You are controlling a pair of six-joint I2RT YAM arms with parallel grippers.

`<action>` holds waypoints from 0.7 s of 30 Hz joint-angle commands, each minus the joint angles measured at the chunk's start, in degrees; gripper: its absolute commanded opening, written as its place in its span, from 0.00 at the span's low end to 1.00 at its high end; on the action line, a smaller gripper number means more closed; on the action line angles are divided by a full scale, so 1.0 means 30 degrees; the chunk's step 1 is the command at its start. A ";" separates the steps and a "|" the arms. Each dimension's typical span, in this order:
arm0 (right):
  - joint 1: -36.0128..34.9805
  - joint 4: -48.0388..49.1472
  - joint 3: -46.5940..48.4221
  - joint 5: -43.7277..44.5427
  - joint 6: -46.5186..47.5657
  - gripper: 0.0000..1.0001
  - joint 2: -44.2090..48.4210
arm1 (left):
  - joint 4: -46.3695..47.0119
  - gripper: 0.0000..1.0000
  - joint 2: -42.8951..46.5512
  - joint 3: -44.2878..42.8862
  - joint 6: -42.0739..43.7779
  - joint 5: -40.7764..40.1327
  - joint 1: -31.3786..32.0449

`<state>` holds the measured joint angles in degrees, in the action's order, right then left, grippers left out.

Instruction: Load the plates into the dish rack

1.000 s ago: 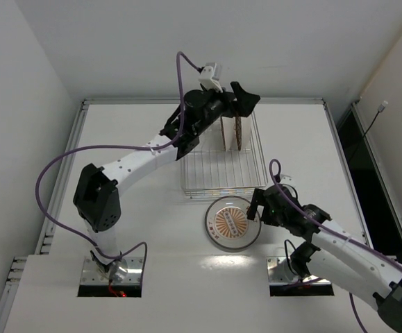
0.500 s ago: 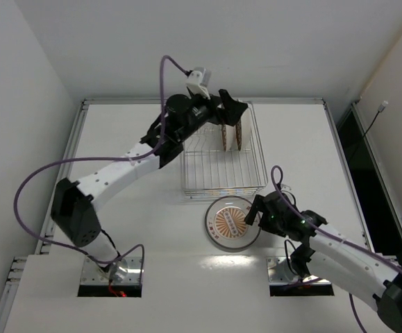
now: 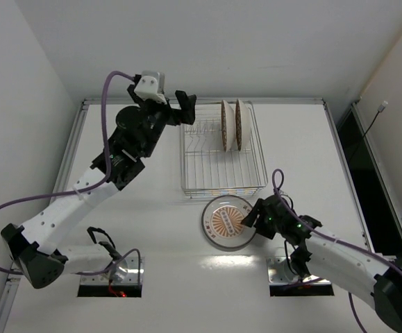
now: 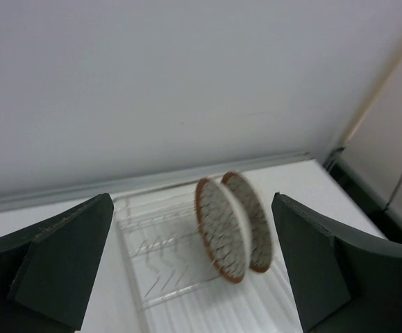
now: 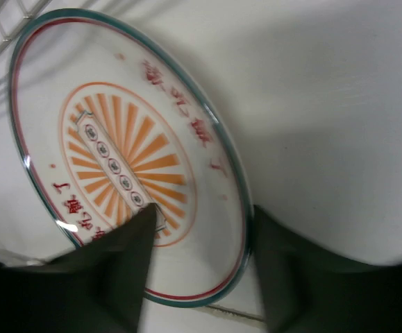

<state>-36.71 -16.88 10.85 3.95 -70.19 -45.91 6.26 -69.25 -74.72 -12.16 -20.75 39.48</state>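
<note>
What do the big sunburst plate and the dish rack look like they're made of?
Sunburst plate: probably glazed ceramic, maybe melamine; glossy white surface with glints and printed orange pattern.
Dish rack: metal wire, silver, likely chromed or stainless; thin bright rods in a grid.

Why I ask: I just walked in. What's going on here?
Plates are being loaded into a dish rack. Two smaller plates stand upright in it. The left pincer hangs open near the rack's far left corner. The right pincer straddles the rim of the sunburst plate lying flat on the table.
</note>
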 commanded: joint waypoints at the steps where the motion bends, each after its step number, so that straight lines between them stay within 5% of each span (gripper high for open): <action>1: 0.0049 0.1406 -0.0277 -0.0407 -0.0655 0.41 -0.0400 | -0.3541 0.99 0.0172 -0.0465 0.0834 -0.1982 -0.1086; 6: 0.0254 0.1585 -0.0277 -0.0583 -0.0655 0.01 -0.1013 | -0.2561 0.99 0.2132 0.3217 0.0923 -0.4763 -0.2058; 14: 0.0254 -0.0871 0.0365 0.0002 0.0192 0.00 0.1646 | -0.1064 0.99 0.5123 0.6943 0.0510 -0.6905 -0.2234; 21: -0.0156 -0.4738 0.2356 0.1231 0.2799 0.00 0.6068 | -0.0857 0.99 0.4776 0.6949 0.0510 -0.7789 -0.2234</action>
<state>-36.64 -25.47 12.84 3.38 -66.78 -31.51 0.95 -54.41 -53.82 -10.76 -41.28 33.01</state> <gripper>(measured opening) 0.060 0.991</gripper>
